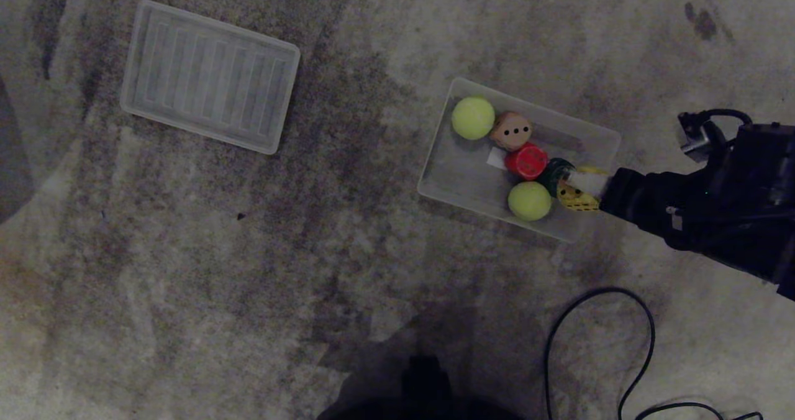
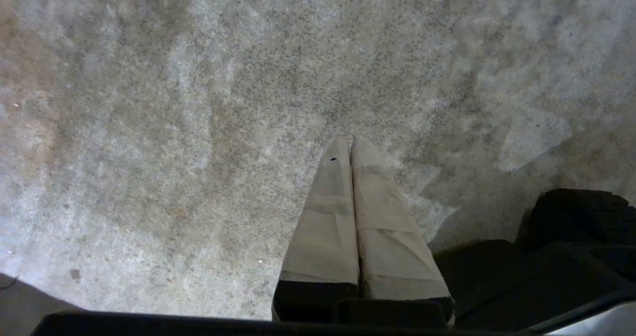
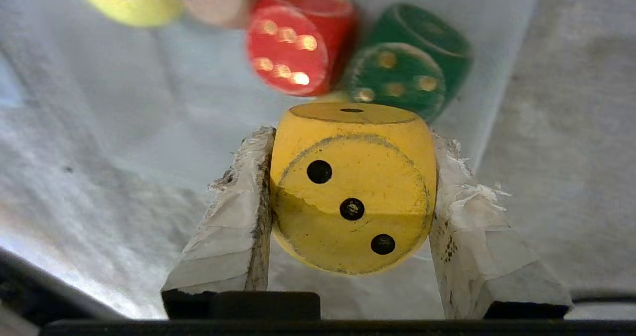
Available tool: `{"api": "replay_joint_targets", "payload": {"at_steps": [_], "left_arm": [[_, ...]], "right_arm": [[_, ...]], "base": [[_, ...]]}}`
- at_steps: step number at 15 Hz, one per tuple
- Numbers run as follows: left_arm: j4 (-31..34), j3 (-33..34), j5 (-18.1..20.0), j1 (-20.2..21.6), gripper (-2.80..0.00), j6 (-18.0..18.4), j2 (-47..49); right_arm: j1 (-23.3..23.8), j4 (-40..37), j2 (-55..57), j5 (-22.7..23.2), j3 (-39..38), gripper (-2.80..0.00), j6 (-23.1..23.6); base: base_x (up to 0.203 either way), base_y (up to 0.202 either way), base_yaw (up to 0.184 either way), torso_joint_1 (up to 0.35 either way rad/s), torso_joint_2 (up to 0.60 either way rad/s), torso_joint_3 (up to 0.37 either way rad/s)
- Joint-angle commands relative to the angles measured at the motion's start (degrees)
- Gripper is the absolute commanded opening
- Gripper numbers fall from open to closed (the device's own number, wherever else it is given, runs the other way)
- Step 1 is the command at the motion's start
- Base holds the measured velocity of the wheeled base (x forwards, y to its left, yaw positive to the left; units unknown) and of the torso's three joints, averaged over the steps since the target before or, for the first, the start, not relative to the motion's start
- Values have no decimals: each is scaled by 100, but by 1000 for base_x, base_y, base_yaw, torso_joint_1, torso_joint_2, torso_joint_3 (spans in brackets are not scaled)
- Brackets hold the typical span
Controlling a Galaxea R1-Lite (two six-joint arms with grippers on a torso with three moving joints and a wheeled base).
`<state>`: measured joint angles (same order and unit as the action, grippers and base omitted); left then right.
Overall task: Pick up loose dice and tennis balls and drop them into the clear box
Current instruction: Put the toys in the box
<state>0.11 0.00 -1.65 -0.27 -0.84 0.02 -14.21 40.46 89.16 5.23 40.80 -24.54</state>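
Mottled grey concrete underfoot; scuffed yellow wooden die (image 3: 353, 192), three black pips showing, clamped between right gripper (image 3: 350, 177) padded fingers (image 3: 233, 216) over clear plastic box (image 1: 463, 178).

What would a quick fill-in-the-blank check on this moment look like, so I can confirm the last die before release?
1. The right gripper is clamped on the ______ die, held over the clear box.
2. The number of tennis balls lying in the box is ______.
3. The ribbed lid lies on the ______, apart from the box.
4. The left gripper hangs over bare floor with its fingers ______.

Missing words: yellow; two; floor; shut
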Motion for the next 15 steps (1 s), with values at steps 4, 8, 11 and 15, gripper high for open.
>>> {"api": "replay_joint_targets", "payload": {"at_steps": [4,8,11,15], "left_arm": [[-2,9,-2,0,-280,-4,6],[-2,9,-2,0,-280,-4,6],[-2,9,-2,0,-280,-4,6],[-2,9,-2,0,-280,-4,6]], "right_arm": [[364,162,-63,4,41,0,484],[506,379,-127,-12,14,0,828],[497,391,-295,29,-12,0,455],[412,-36,-388,517,-47,0,-673]], "base": [[0,0,0,0,0,0],[0,0,0,0,0,0],[0,0,0,0,0,0],[0,0,0,0,0,0]]}}
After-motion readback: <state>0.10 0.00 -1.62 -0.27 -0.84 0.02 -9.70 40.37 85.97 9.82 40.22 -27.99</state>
